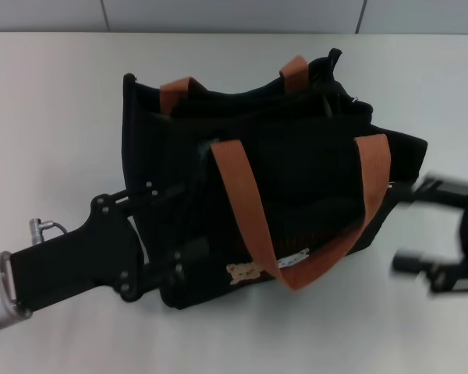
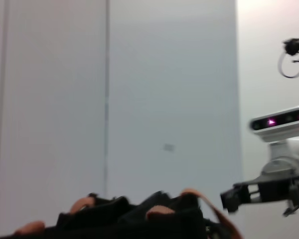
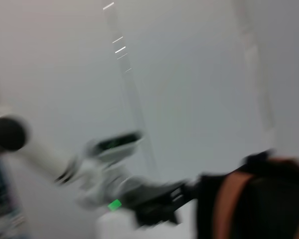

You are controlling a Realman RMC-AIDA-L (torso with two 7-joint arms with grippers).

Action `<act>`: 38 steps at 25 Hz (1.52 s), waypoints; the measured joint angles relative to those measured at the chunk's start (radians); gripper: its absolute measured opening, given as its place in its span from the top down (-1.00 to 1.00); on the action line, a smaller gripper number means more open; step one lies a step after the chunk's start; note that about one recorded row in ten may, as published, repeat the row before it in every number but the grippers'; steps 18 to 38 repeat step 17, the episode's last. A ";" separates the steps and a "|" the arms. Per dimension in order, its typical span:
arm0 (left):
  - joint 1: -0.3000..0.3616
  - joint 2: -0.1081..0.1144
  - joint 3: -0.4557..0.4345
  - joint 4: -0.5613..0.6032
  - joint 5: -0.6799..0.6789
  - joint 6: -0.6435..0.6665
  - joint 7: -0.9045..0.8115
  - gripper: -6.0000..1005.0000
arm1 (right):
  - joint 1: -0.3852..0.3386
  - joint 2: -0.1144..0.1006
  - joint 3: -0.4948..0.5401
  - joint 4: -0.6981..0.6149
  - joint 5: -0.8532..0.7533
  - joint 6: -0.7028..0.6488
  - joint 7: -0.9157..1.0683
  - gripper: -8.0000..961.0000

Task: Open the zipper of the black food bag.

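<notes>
The black food bag [image 1: 296, 171] stands mid-table with its top gaping and one orange-brown handle [image 1: 253, 210] draped over its near side. A small grey glint [image 1: 356, 100] at the far right corner may be the zipper pull; the zip line itself blends into the black fabric. My left gripper [image 1: 168, 226] presses against the bag's near left end, black on black. Just off the bag's right end, my right gripper [image 1: 409, 227] is open, blurred and holds nothing. The bag's top [image 2: 129, 221] shows in the left wrist view, and the bag [image 3: 259, 209] in the right wrist view.
Pale tabletop [image 1: 54, 117] surrounds the bag, and a grey wall runs along its far edge. The right arm [image 2: 279, 179] appears in the left wrist view, and the left arm [image 3: 114, 184] in the right wrist view.
</notes>
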 joint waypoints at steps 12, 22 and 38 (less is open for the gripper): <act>0.049 0.008 -0.021 0.114 0.084 0.065 -0.042 -0.69 | 0.097 0.021 -0.153 0.057 -0.053 0.056 -0.010 -0.72; 0.059 0.015 -0.044 0.114 0.083 0.065 -0.042 -0.69 | 0.109 0.022 -0.153 0.081 -0.049 0.111 -0.022 -0.72; 0.059 0.015 -0.044 0.114 0.083 0.065 -0.042 -0.69 | 0.109 0.022 -0.153 0.081 -0.049 0.111 -0.022 -0.72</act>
